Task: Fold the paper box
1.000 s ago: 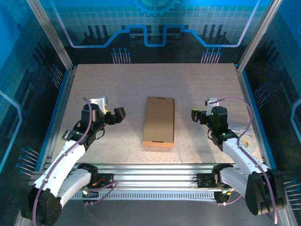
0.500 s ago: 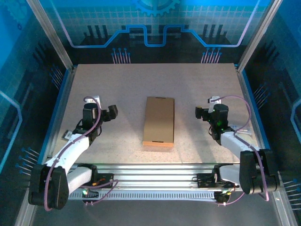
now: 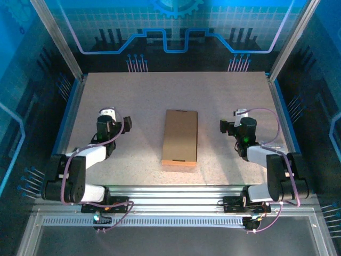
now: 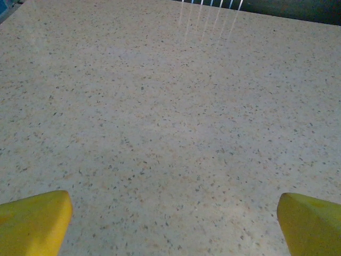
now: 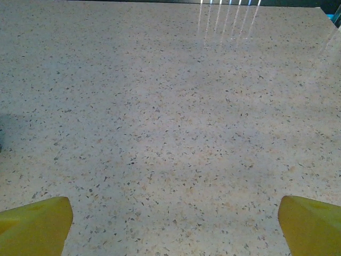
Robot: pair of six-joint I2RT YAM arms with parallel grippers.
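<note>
The paper box (image 3: 180, 137) lies closed and flat in the middle of the speckled table (image 3: 144, 93), a brown rectangular carton with its long side running away from me. My left gripper (image 3: 127, 122) hovers to its left, well apart from it, open and empty. On the box's right, also apart from it, my right gripper (image 3: 224, 127) is open and empty. In the left wrist view the yellow fingertips (image 4: 40, 220) stand wide over bare table, and the left gripper (image 4: 173, 208) holds nothing. The right wrist view shows its yellow fingertips (image 5: 37, 221) equally wide, with the right gripper (image 5: 175, 208) holding nothing.
Aluminium rails (image 3: 176, 193) run along the near edge between the arm bases. Blue-lit frame walls (image 3: 68, 112) close the table on the left, right and back. Both arms are folded back low near their bases.
Both arms have folded back toward their bases. The left gripper has drawn left, away from the box, and the right gripper has shifted slightly. The box has not moved.
</note>
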